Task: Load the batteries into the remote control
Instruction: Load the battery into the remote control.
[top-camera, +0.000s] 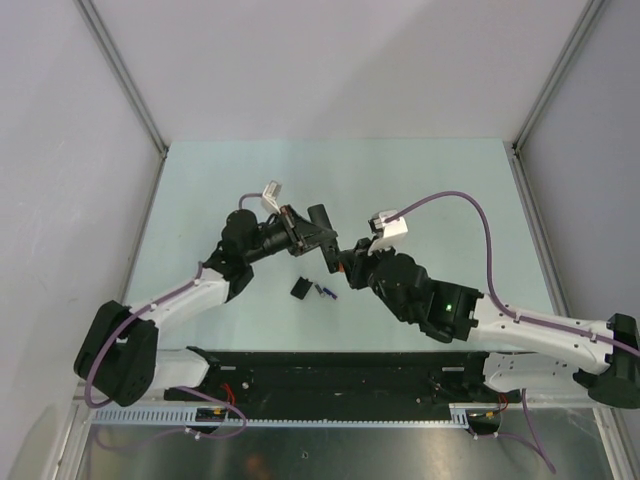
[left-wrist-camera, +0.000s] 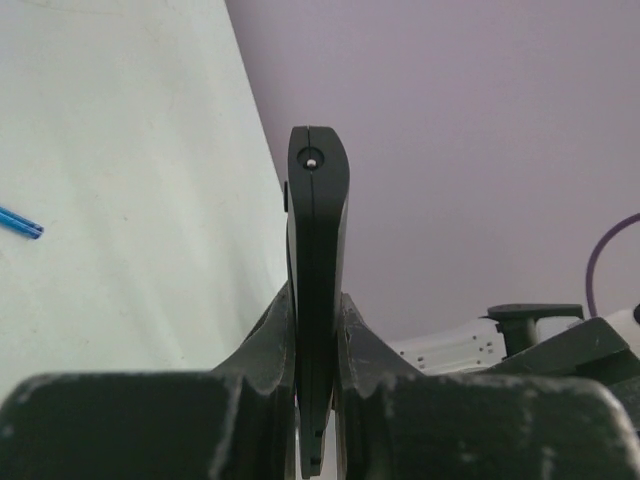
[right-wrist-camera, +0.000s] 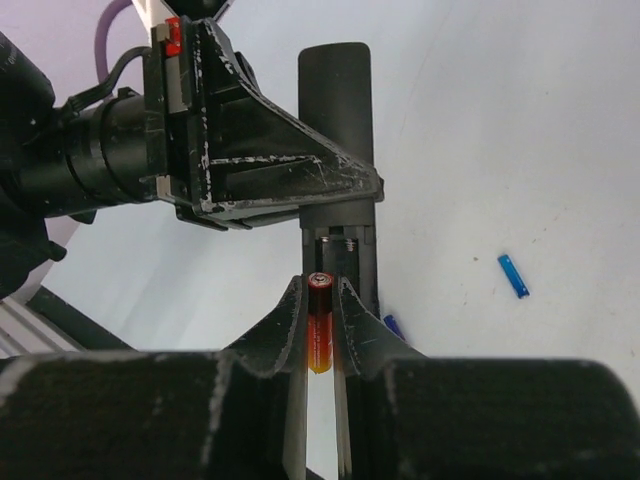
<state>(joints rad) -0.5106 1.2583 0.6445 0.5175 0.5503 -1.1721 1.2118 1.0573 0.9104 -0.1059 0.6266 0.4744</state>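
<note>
Above the pale green table (top-camera: 200, 200) | slim matte black remote control (right-wrist-camera: 335, 90) is pinched by left gripper (left-wrist-camera: 318, 295) | red-orange cylindrical battery (right-wrist-camera: 319, 340) is clamped in right gripper (right-wrist-camera: 320, 287) at the open bay, judged not yet seated | dark blue battery (right-wrist-camera: 512, 275) is left on the table

The top view looks steeply down on the whole desk (top-camera: 200, 190) from behind the arms. Each wrist view peers close along its own jaws; both share the remote (left-wrist-camera: 318, 250).

Black remote (right-wrist-camera: 335, 100); red-orange battery (right-wrist-camera: 319, 335); blue battery (right-wrist-camera: 512, 276).
</note>
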